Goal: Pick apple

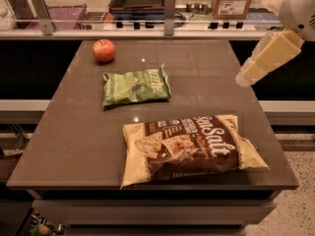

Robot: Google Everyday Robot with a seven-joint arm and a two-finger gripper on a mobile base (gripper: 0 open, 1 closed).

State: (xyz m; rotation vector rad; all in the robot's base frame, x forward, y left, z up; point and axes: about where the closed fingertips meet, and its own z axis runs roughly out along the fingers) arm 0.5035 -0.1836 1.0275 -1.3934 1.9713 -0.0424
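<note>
My pincer hangs over the right edge of the bench, and it is spread wide. The apple sits well apart near the far left corner, beyond the green bag and the brown bag.

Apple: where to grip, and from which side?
Grip the apple across its round middle, from above: it sits alone at the table's far left, sides free, with the green bag nearer. The gripper hovers by the right edge.
</note>
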